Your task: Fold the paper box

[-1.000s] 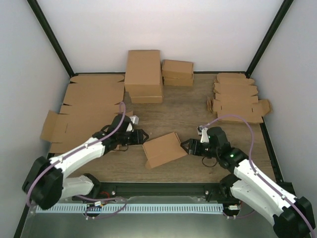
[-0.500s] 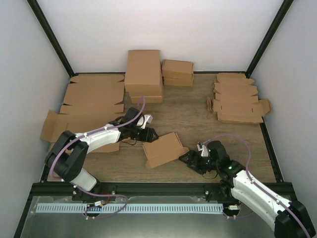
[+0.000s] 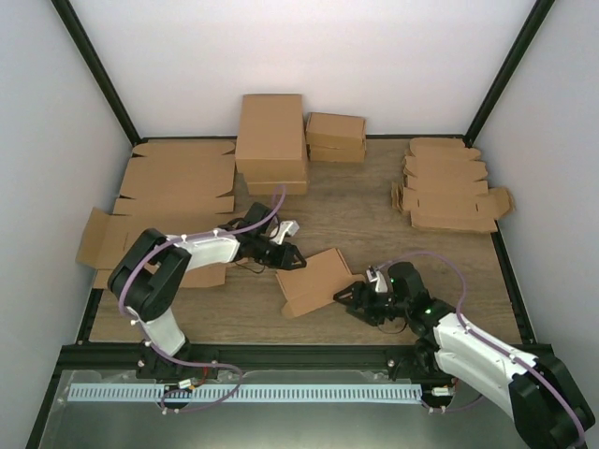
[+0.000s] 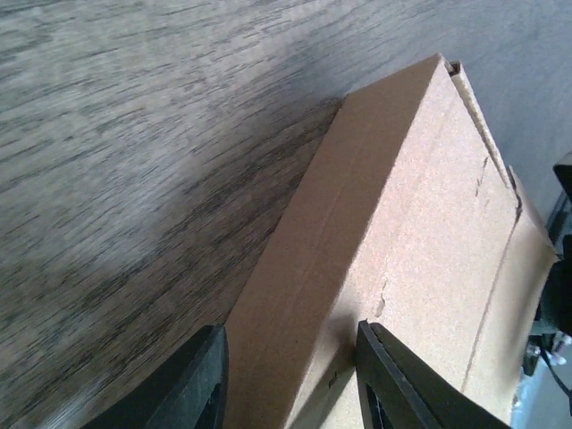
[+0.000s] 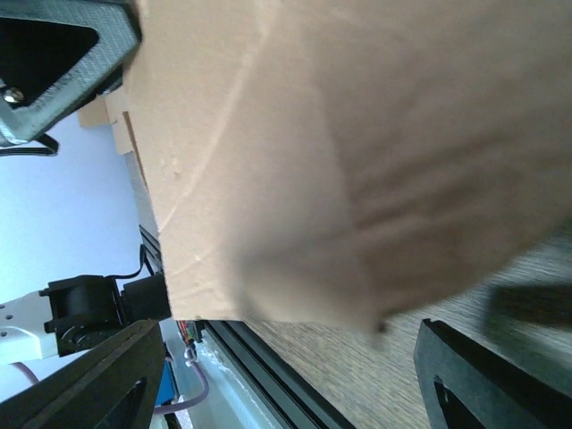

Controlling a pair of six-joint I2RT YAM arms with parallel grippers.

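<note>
Bracing the paper box (image 3: 314,281) from both ends with my arms.
My left gripper (image 4: 290,335) is partly open and right gripper (image 5: 288,335) gapes wide (nothing clamped); next, I judge, pinch a flap.

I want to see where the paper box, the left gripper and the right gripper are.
paper box (image 3: 314,281), top external view, middle of its top panel.
left gripper (image 3: 293,261), top external view, midway between its fingertips.
right gripper (image 3: 348,295), top external view, midway between its fingertips.
</note>
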